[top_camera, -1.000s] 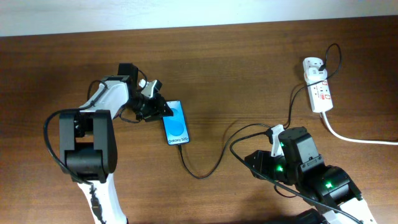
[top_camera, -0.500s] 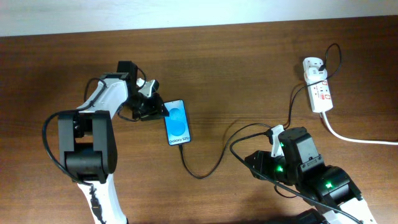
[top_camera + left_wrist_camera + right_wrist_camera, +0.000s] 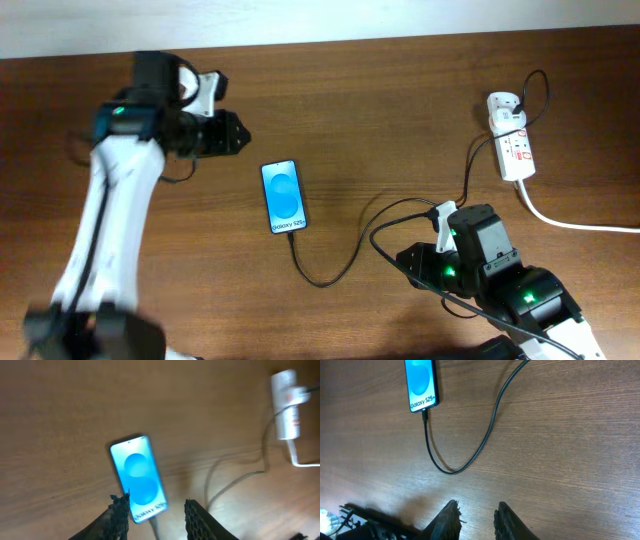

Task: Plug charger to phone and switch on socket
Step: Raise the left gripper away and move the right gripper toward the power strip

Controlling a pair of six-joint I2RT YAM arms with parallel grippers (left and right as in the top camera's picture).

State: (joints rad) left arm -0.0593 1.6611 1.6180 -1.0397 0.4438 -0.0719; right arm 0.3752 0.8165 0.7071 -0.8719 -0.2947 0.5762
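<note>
The phone [image 3: 283, 196] lies flat mid-table, its blue screen lit and facing up; the right wrist view shows the phone [image 3: 421, 382] too. The charger [image 3: 322, 283] is a thin black cable. Its tip meets the phone's bottom edge [image 3: 424, 411], and it loops right and up toward the socket [image 3: 512, 140]. A white plug [image 3: 507, 104] sits in the socket's far end. My left gripper [image 3: 243, 137] hovers up-left of the phone, open and empty, with the phone [image 3: 138, 477] showing beyond its fingers [image 3: 120, 512]. Low at the right, my right gripper [image 3: 401, 262] is open over bare wood.
A thick white cord [image 3: 575, 223] runs from the socket off the right edge. The right arm's own black cables [image 3: 440, 285] curl around its base. A pale wall borders the far edge of the wooden table [image 3: 380, 110].
My left arm has pulled away from the phone's left edge, swinging up and to the left. The phone now lies fully uncovered. The right arm has stayed put.
</note>
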